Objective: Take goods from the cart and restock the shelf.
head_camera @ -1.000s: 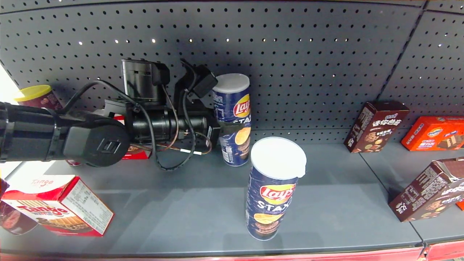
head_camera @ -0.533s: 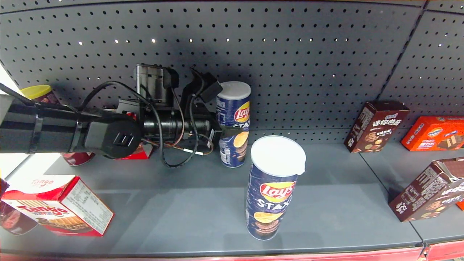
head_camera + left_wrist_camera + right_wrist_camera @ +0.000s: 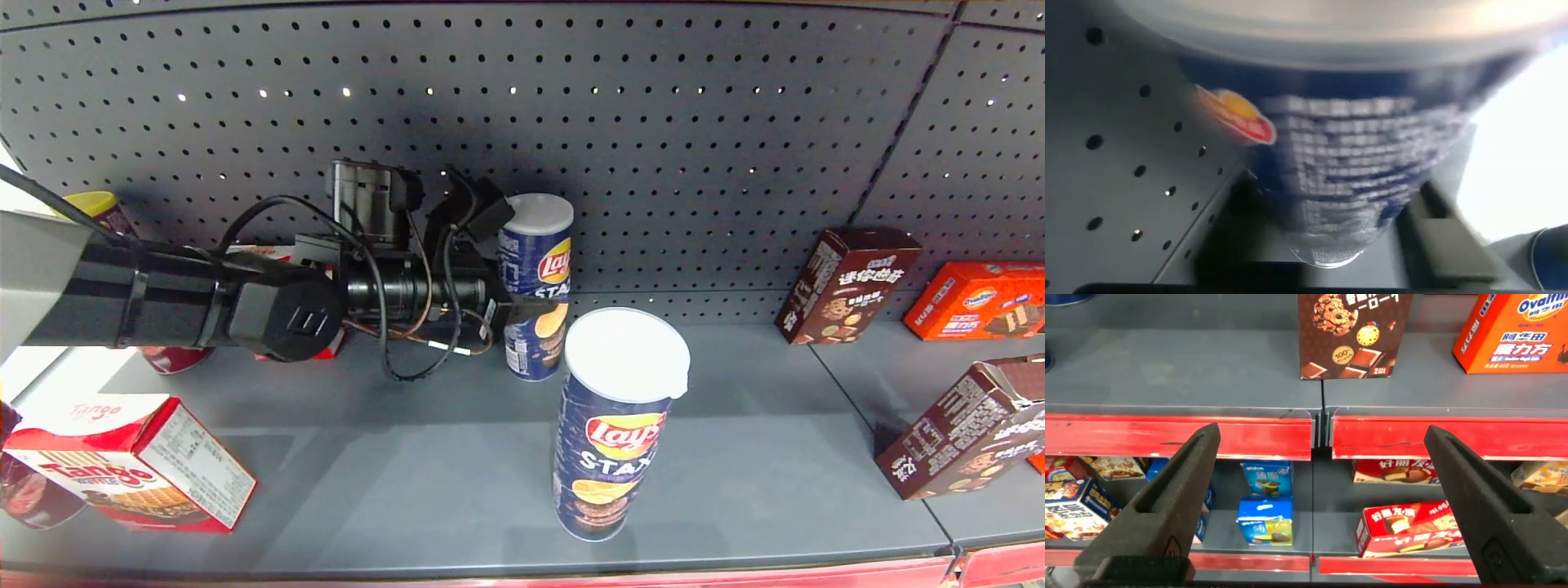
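1. Head view: my left gripper (image 3: 529,309) is opening at a white-lidded blue cylindrical chip can (image 3: 539,253), which stands upright near the grey shelf's (image 3: 392,465) back edge.
2. My right gripper (image 3: 1321,433) is spread wide, holding nothing.

The left arm (image 3: 163,302) was a black cylinder with looping black cables (image 3: 406,377); the right hand (image 3: 1323,437) had dark wedge-shaped fingers (image 3: 1167,506).
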Controlling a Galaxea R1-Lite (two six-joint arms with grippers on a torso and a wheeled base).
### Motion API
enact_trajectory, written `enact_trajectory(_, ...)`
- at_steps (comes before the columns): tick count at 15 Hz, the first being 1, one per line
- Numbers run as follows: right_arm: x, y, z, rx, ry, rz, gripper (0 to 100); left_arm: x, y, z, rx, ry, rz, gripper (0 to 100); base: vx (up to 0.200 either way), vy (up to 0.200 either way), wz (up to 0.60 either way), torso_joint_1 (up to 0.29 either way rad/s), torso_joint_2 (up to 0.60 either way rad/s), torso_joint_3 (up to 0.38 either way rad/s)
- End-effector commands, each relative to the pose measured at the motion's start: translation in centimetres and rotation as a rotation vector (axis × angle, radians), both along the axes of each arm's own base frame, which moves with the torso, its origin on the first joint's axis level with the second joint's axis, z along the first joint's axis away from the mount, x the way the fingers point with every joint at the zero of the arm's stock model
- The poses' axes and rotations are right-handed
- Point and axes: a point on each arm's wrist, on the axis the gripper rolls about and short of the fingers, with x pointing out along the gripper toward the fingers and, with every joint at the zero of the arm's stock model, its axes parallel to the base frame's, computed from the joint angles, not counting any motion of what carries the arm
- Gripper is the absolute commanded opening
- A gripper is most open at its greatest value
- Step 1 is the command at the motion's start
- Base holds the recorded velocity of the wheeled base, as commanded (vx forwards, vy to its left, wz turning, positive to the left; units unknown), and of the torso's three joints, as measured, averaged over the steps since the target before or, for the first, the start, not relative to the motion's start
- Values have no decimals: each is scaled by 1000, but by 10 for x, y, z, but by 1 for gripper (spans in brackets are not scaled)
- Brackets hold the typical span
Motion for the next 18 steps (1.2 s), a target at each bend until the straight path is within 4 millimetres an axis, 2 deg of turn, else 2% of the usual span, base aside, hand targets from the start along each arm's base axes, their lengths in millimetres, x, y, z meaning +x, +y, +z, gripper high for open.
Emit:
enact_trajectory(1,0,0,0,-1,2,1,100,1,0,-2,2,5,3,100,0,0,0,0,0,0)
enact_trajectory(3,0,0,0,-1,2,1,100,-2,4,-4,9,11,10,100,0,0,0,0,0,0)
enact_trajectory(6,0,0,0,-1,2,1,100,-22,15,5,20,-4,27,100,0,0,0,0,0,0)
enact_trajectory(9,0,0,0,-1,2,1,100,-48,26,-3,53,-43,198,100,0,0,0,0,0,0)
enact_trajectory(11,0,0,0,-1,2,1,100,-61,34,-11,63,-40,229,100,0,0,0,0,0,0)
enact_trajectory(14,0,0,0,-1,2,1,100,-63,38,-13,67,-47,261,100,0,0,0,0,0,0)
enact_trajectory(18,0,0,0,-1,2,1,100,-53,33,-11,63,-52,324,100,0,0,0,0,0,0)
